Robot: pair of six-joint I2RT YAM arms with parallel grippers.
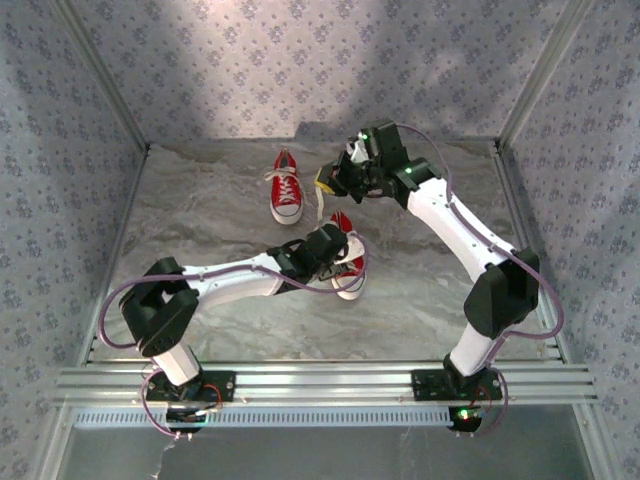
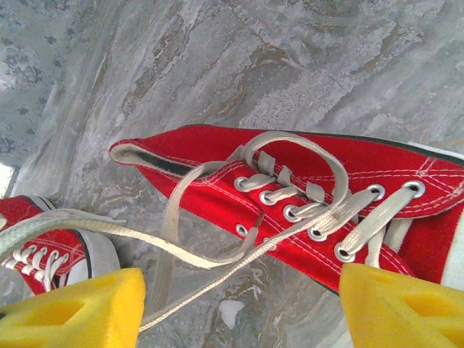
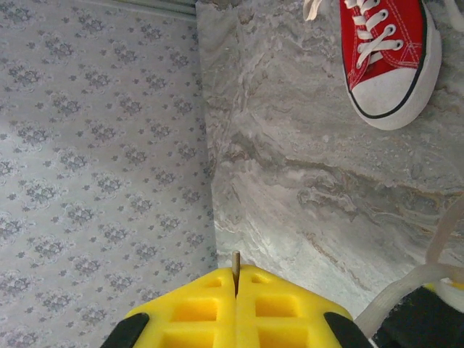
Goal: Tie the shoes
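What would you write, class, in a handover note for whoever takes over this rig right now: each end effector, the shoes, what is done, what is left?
Left end effector: open over the near sneaker, with loose laces running between its fingers.
Right end effector: shut, off to the side of the far sneaker; a thin tip pokes out of it, possibly a lace end.
Done: nothing finished; the near sneaker has no bow, and its laces trail over the table.
Left: tie the near sneaker; check the far one, whose knot I cannot make out.

Open tabletop (image 1: pixel 200 215) left of shoes (image 1: pixel 287 192)
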